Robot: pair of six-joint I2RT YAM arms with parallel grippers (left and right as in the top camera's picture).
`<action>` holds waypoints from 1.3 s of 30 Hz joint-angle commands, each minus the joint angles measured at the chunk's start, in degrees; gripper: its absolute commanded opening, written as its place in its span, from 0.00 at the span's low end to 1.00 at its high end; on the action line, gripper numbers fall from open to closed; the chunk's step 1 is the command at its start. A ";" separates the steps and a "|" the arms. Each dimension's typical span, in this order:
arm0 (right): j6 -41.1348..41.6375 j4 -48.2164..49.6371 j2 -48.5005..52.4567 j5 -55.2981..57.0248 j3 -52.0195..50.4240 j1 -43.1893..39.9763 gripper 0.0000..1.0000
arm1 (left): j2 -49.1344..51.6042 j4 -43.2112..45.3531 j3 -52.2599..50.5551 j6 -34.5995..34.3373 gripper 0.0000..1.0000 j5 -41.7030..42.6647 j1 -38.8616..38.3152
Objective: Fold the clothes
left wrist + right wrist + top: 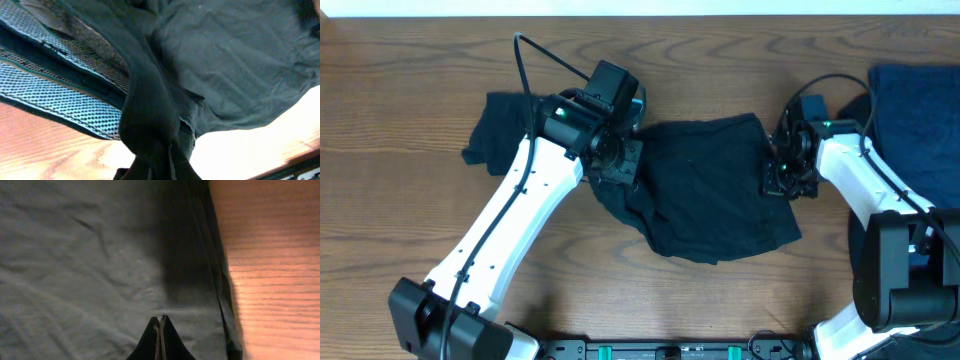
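Observation:
A black garment (710,190) lies spread across the middle of the wooden table, and another dark cloth lies at the far left. My left gripper (618,160) is shut on a bunched fold of the garment near its left side. In the left wrist view the dark fold (150,125) runs up out of the jaws (160,172). My right gripper (788,172) is at the garment's right edge. Its fingers (160,325) are pressed together on the cloth (75,270).
A blue cloth (915,100) lies at the far right of the table, behind the right arm. A grey-and-blue patterned band (50,95) shows under the garment in the left wrist view. Bare wood (270,255) lies just right of the garment's edge.

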 commanded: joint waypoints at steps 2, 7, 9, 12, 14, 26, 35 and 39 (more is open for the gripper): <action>-1.27 2.03 0.26 1.18 -2.58 -1.88 0.01 | -0.26 0.22 3.04 0.13 0.06 0.61 -1.11; -1.25 3.06 0.26 1.16 -3.37 -2.82 0.01 | 0.94 0.17 3.04 0.13 0.06 0.59 -3.17; -1.27 3.15 0.26 1.16 -3.37 -2.84 0.01 | 2.16 0.20 3.04 0.13 0.06 0.57 -4.33; -1.27 3.15 0.26 1.16 -3.37 -2.84 0.01 | 4.28 0.87 3.04 0.11 0.06 0.57 -6.08; -1.27 3.15 0.26 1.18 -3.37 -2.84 0.01 | 5.66 1.29 3.04 -0.09 0.06 0.57 -7.30; -1.18 4.04 0.26 1.11 -3.74 -2.80 0.01 | 8.13 7.48 3.45 -4.00 0.06 1.90 -10.73; -0.24 8.87 0.26 -5.05 -7.54 -2.69 0.01 | 8.15 10.99 4.50 -5.75 0.06 6.27 -10.73; 2.27 10.03 0.26 -6.14 -9.25 -1.44 0.01 | 8.15 12.33 5.64 -5.99 0.06 8.76 -10.73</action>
